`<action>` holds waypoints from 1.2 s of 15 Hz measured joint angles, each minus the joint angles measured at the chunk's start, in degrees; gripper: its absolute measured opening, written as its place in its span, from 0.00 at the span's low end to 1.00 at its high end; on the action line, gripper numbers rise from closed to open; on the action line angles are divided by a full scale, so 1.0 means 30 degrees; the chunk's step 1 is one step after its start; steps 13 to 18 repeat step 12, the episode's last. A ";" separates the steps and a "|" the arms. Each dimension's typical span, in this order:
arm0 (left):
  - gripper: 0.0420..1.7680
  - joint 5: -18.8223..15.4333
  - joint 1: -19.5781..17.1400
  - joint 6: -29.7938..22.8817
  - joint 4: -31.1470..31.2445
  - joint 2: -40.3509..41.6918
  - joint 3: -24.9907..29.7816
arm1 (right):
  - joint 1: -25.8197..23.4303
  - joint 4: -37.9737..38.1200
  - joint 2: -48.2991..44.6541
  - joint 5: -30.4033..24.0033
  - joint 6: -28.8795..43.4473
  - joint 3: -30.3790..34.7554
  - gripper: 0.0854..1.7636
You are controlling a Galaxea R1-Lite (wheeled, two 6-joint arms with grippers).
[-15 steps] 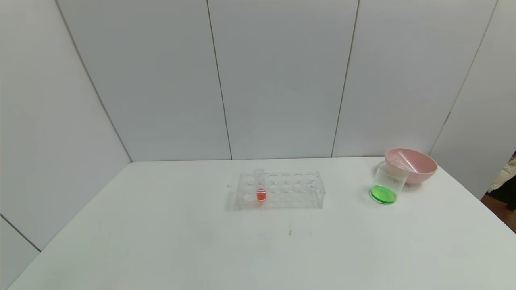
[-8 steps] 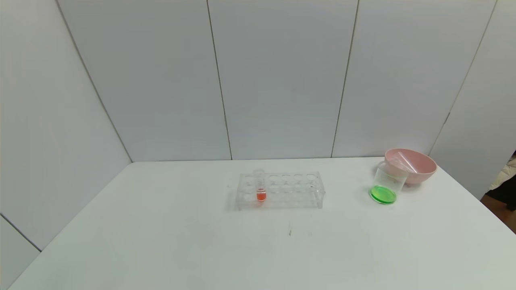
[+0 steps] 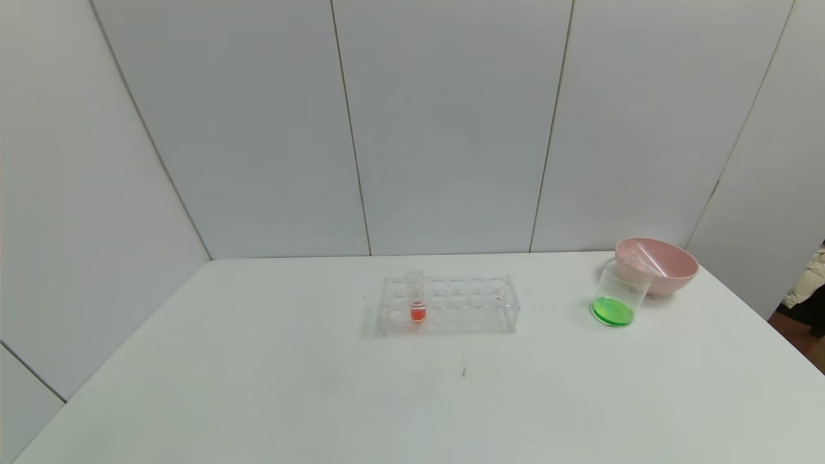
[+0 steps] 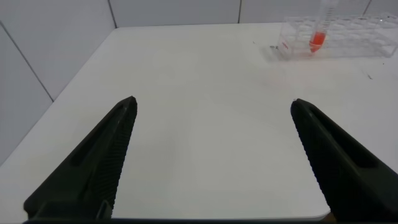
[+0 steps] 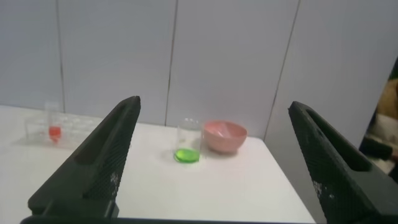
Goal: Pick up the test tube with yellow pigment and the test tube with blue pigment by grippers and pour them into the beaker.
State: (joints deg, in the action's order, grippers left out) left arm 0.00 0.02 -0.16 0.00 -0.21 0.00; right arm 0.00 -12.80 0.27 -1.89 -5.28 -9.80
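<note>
We see a white table (image 3: 271, 386) carrying three things. A clear many-holed rack (image 3: 448, 304) stands near its middle, holding one upright tube of red-orange liquid (image 3: 417, 298). Well apart, toward the far right corner, the beaker (image 3: 620, 295) with green liquid stands just beside a pink bowl (image 3: 657, 264).

We compared the head views closely and found no change: the rack (image 3: 447, 304), its red tube (image 3: 416, 298), the beaker (image 3: 619, 294) with green liquid and the bowl (image 3: 657, 264) kept their places, and no arm entered that view.
</note>
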 joint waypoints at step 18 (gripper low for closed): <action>1.00 0.0000 0.0000 0.0000 0.0000 0.0000 0.0000 | 0.0000 0.4393 -0.0106 0.0260 0.0849 0.3267 0.96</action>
